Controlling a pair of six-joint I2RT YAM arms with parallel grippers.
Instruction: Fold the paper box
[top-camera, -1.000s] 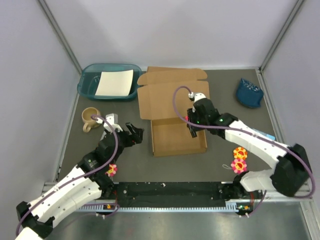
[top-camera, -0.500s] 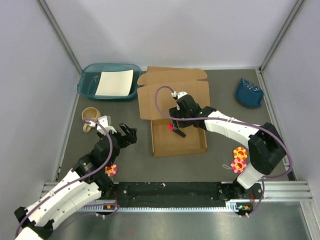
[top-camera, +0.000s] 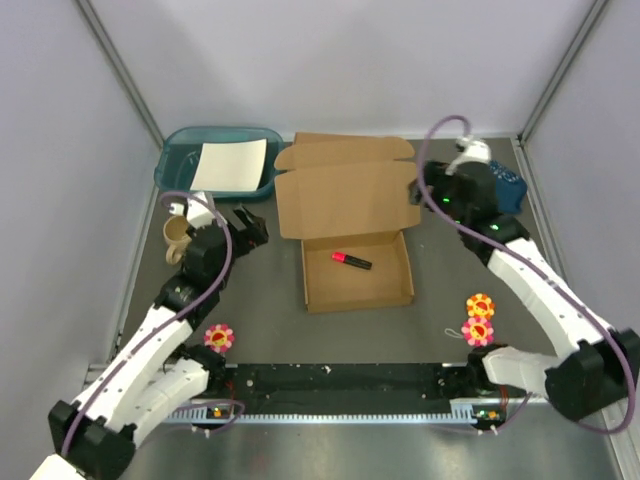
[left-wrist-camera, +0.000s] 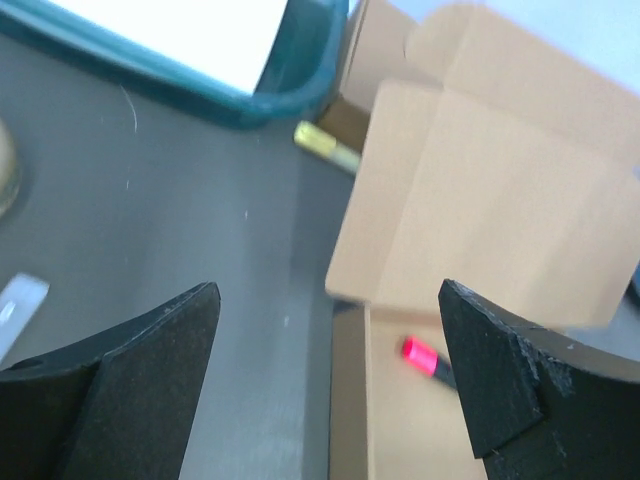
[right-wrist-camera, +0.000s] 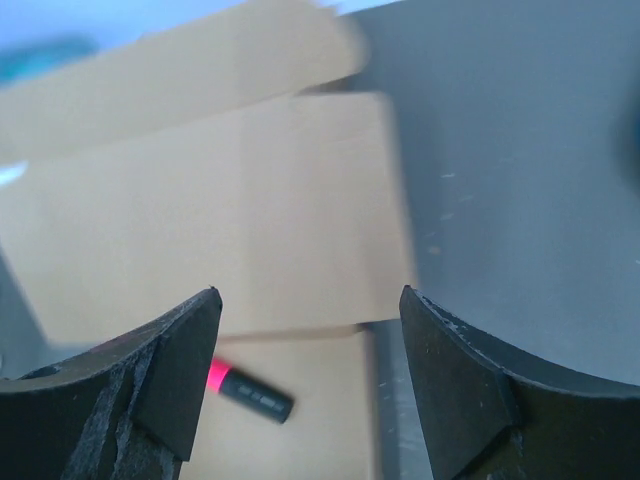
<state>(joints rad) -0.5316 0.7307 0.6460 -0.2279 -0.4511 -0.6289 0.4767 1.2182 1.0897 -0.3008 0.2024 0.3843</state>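
Observation:
The paper box lies mid-table as a shallow brown tray with its lid open toward the back. A pink-and-black marker lies inside it. My left gripper is open and empty, left of the lid's left edge. In the left wrist view my gripper frames the box's left wall and the marker. My right gripper is open and empty at the lid's right edge. In the right wrist view my gripper looks over the lid and the marker.
A teal tray holding a white sheet stands back left. A tan mug sits left of my left arm. A blue object lies back right. Flower-shaped pieces lie front right, another front left.
My right gripper left the marker in the box and drew back up to the lid's right edge. My left gripper moved farther back, toward the lid's left edge.

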